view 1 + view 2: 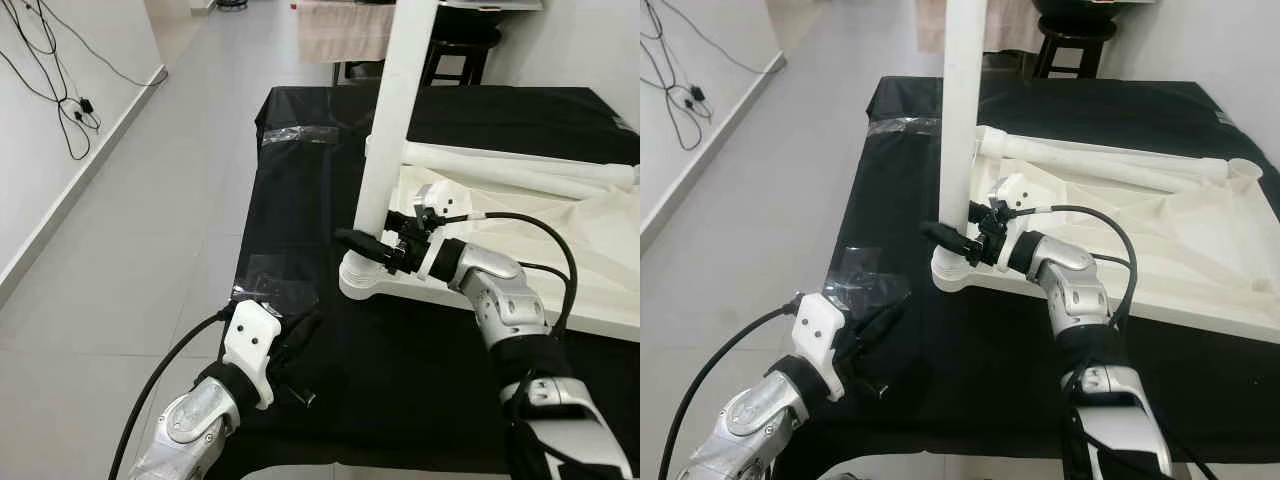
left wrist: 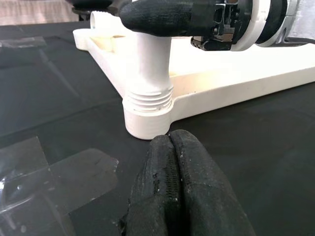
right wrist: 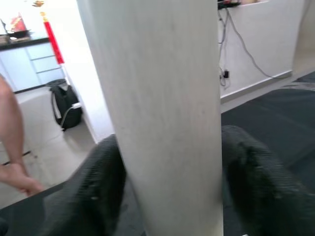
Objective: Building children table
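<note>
Right now the white table leg (image 1: 395,120) stands upright in the corner socket (image 1: 362,280) of the upturned white children's tabletop (image 1: 1160,235), which lies on the table (image 1: 300,190) draped in a black cloth. The right gripper (image 1: 372,247) reaches in from over the tabletop and is clamped on the leg low down, just above the socket; in the right wrist view its two black fingers (image 3: 91,196) press against either side of the white tube. A threaded collar at the leg's foot shows at the socket's mouth in the left wrist view.

The left gripper (image 2: 172,191) rests low on the black cloth near the front edge of the table, on the open side of the socket and apart from it, with its fingers pressed together and nothing between them. Beside it lies a patch of clear tape (image 1: 262,270), stuck to the cloth. A second white leg (image 1: 510,165) lies flat along the far edge of the tabletop, behind the standing leg. A person's bare leg appears far off in the right wrist view.
</note>
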Motion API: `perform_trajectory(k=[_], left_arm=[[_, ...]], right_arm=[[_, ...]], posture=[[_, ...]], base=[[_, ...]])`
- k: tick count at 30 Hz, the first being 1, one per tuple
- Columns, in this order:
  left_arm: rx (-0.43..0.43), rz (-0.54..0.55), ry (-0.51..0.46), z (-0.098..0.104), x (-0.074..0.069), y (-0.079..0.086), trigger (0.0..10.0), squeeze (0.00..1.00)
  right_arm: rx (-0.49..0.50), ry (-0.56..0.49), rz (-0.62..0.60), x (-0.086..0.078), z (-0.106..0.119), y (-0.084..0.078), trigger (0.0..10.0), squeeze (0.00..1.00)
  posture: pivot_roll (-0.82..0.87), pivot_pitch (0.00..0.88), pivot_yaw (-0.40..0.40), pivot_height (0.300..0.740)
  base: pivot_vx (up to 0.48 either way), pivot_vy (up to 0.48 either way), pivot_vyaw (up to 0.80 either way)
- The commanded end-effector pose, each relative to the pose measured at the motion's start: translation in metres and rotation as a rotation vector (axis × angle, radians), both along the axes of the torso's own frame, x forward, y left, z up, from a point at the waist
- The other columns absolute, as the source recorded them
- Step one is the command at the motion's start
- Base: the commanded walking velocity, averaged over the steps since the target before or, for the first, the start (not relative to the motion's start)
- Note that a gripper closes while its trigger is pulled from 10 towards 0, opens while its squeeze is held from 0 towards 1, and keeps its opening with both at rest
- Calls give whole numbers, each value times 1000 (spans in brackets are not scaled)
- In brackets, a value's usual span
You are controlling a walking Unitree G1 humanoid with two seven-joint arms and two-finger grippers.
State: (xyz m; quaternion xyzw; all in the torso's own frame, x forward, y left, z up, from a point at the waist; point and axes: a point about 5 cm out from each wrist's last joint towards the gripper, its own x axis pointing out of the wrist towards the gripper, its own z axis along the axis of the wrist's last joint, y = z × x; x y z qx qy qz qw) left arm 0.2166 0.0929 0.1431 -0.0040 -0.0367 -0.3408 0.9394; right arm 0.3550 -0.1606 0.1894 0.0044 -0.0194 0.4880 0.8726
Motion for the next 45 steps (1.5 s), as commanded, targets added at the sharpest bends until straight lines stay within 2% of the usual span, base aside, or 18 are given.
perform_trajectory(k=[1,2,13,17,20,21,22,23,29,30,32,33,38,39,40,42,44,45], left_arm=[[7,9,14,-1,-2,1,10000,0],[4,14,14,-2,-2,1,10000,0],[-4,38,6,-1,0,2,10000,0],[-20,60,2,0,0,4,10000,0],[-33,86,-4,1,0,7,10000,0],[-39,101,-8,1,0,10,10000,0],[-39,101,-8,1,0,10,10000,0],[-46,115,-12,2,1,11,10000,0],[-55,125,-14,2,2,13,10000,0],[-63,117,-14,1,3,12,10000,0],[-65,115,-14,1,4,12,10000,0],[-67,115,-13,0,4,12,10000,0],[-74,111,-11,-1,6,11,10000,0],[-77,103,-11,-1,6,10,10000,0],[-81,94,-11,-2,6,9,10000,0],[-81,94,-11,-2,6,9,10000,0],[-85,77,-13,-2,7,5,10000,0],[-85,77,-13,-2,7,5,10000,0]], right_arm=[[26,4,22,2,4,-2,4353,0],[31,5,29,4,5,-3,0,0],[-20,30,49,-7,-7,-29,0,0],[-98,49,-78,-20,-27,-36,0,0],[-176,84,-246,-31,-50,-27,0,0],[-182,111,-475,-37,-62,-19,0,0],[-182,111,-475,-37,-62,-19,0,0],[-146,175,-527,-57,-75,3,0,0],[-132,179,-587,-66,-72,9,0,0],[-180,142,-588,-53,-64,1,2941,0],[-196,137,-597,-49,-62,-2,2941,0],[-193,132,-576,-44,-59,1,10000,0],[-138,70,-479,-32,-34,14,10000,0],[-118,49,-393,-32,-25,21,10000,1000],[-110,3,-273,-32,-15,27,10000,1000],[-110,3,-273,-32,-15,27,10000,1000],[-124,-68,-25,-34,4,29,10000,996],[-124,-68,-25,-34,4,29,10000,996]], posture=[[69,91,-16,740],[69,91,-16,740],[53,96,-14,740],[36,108,-20,740],[31,115,-22,740],[24,124,-19,740],[24,124,-19,740],[23,127,-18,740],[18,115,-7,740],[25,111,-14,740],[25,111,-14,740],[31,110,-13,740],[39,107,-16,740],[40,105,-17,740],[40,104,-21,740],[40,104,-21,740],[37,98,-25,740],[37,98,-25,740]], base=[[0,0,0],[0,0,0],[0,0,0],[0,0,0],[0,0,0],[0,0,0],[0,0,0],[0,0,0],[0,0,0],[0,0,0],[0,0,0],[0,0,0],[0,0,0],[0,0,0],[0,0,0],[0,0,0],[0,0,0],[0,0,0]])
